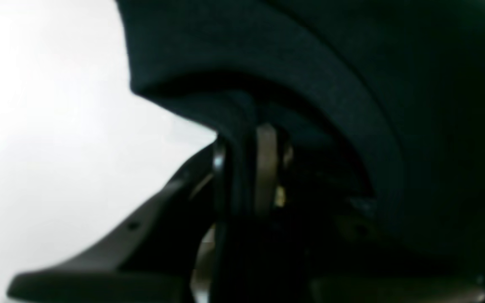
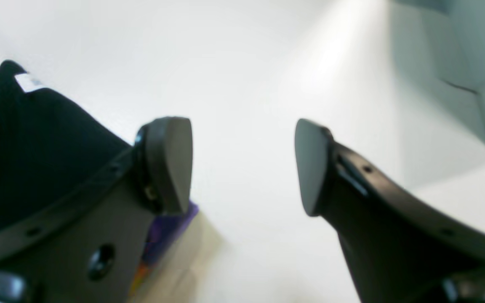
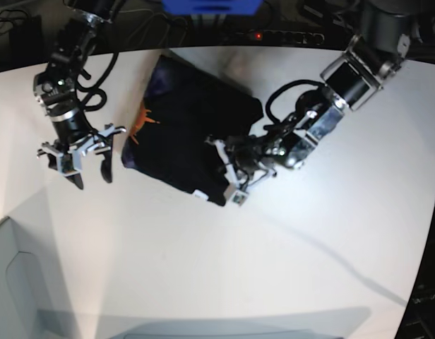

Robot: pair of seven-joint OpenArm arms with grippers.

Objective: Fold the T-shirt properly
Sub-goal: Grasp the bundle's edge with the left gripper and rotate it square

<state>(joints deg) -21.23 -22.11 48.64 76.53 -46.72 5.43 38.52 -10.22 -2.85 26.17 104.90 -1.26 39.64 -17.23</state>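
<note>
The black T-shirt [image 3: 193, 123] lies folded on the white table [image 3: 288, 254], with a bit of orange print [image 3: 143, 121] at its left edge. My left gripper [image 3: 224, 173] is at the shirt's near right edge. In the left wrist view it [image 1: 242, 168] is shut on a fold of the black cloth [image 1: 310, 63]. My right gripper [image 3: 91, 176] is open and empty, just left of the shirt. In the right wrist view it [image 2: 242, 164] hangs over bare table, with the shirt [image 2: 44, 139], its white tag [image 2: 27, 82] and purple print [image 2: 166, 231] beside the left finger.
A pale grey bin [image 3: 13, 282] stands at the near left corner; it also shows in the right wrist view [image 2: 457, 50]. A blue object [image 3: 210, 6] and dark cables lie past the table's far edge.
</note>
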